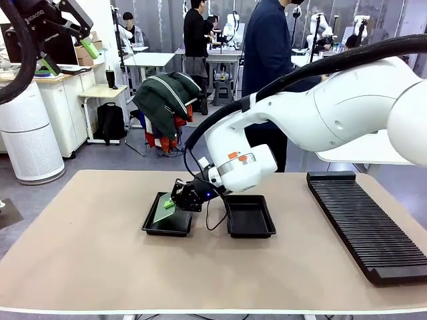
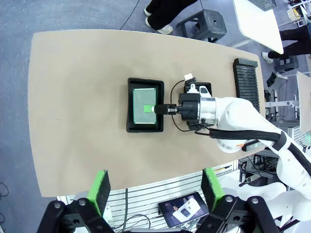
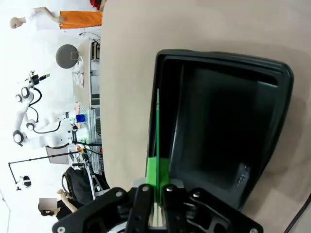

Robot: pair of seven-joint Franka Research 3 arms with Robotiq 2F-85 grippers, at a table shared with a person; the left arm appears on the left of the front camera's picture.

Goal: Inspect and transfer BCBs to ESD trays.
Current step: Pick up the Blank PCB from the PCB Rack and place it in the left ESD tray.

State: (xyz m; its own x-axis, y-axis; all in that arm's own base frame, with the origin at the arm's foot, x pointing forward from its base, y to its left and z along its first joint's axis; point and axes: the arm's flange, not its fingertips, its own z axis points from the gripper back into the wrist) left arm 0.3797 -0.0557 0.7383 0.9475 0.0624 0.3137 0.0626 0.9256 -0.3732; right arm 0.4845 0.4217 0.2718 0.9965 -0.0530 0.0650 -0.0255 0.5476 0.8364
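While the tan table (image 1: 87, 227) bears two black ESD trays side by side, a BCB (image 1: 163, 210) hangs tilted over the left tray (image 1: 163, 231), its long axis along the tray's long sides. The right gripper (image 1: 175, 202) is clamped on one long edge. High above, the left gripper (image 2: 157, 194) is spread wide.

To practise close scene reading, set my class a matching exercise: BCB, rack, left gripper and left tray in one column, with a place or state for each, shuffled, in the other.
1 BCB
2 rack
3 left gripper
4 left tray

a open, high above the table
b under the BCB
c held by the right gripper
d at the table's right side

Pairs: 1c, 2d, 3a, 4b
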